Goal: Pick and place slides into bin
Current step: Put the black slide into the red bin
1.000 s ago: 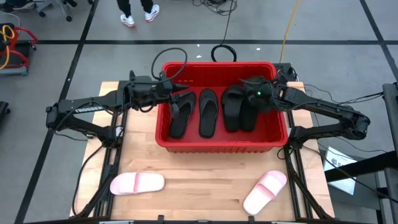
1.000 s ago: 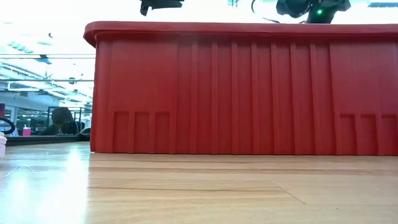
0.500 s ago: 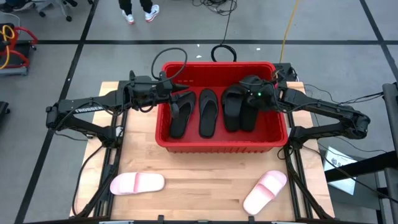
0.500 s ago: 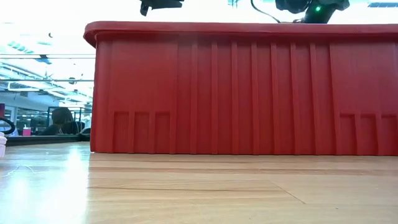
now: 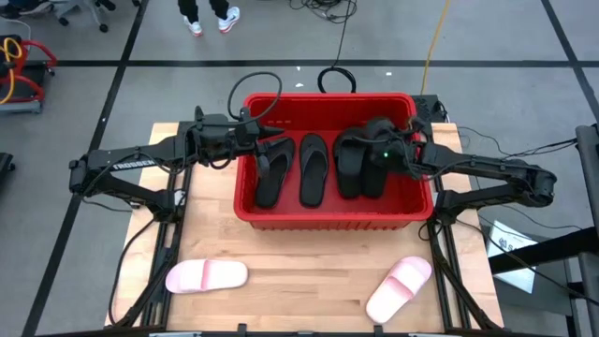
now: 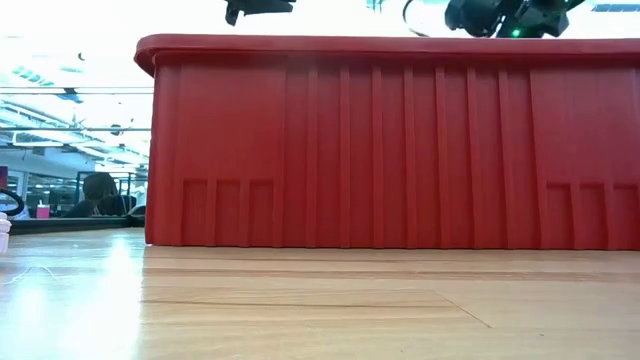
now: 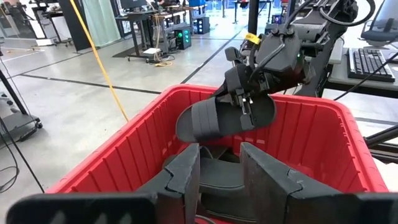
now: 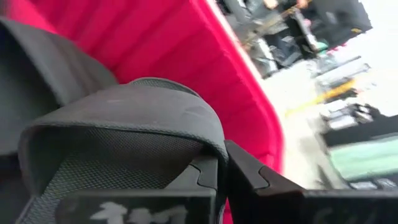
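The red bin [image 5: 328, 217] stands mid-table with several black slides [image 5: 312, 168] lying flat inside. My right gripper [image 5: 382, 150] is over the bin's right part, shut on a black wide-strap slide [image 7: 214, 121]. My left gripper [image 7: 221, 177] is open and empty over the bin's left end [image 5: 267, 150], above a black slide [image 5: 270, 180]. Two pale pink slides [image 5: 206, 275] [image 5: 398, 288] lie flat on the table near its front edge. My right gripper pinches the slide's wide strap at its edge [image 8: 208, 146] between its two fingers. The fingers [image 7: 244, 102] come from above, slanting down. The slide is lifted clear, roughly level, above the slides that lie in the bin.
The bin's tall front wall [image 6: 400, 150] fills the low view. Cables [image 5: 332, 80] lie on the floor behind the table. A person's feet [image 5: 208, 23] show far back. Bare wooden table [image 5: 309, 281] lies between the two pink slides.
My right gripper has moved a little toward the table's near edge with the black slide, staying over the bin's right part and shut on it.
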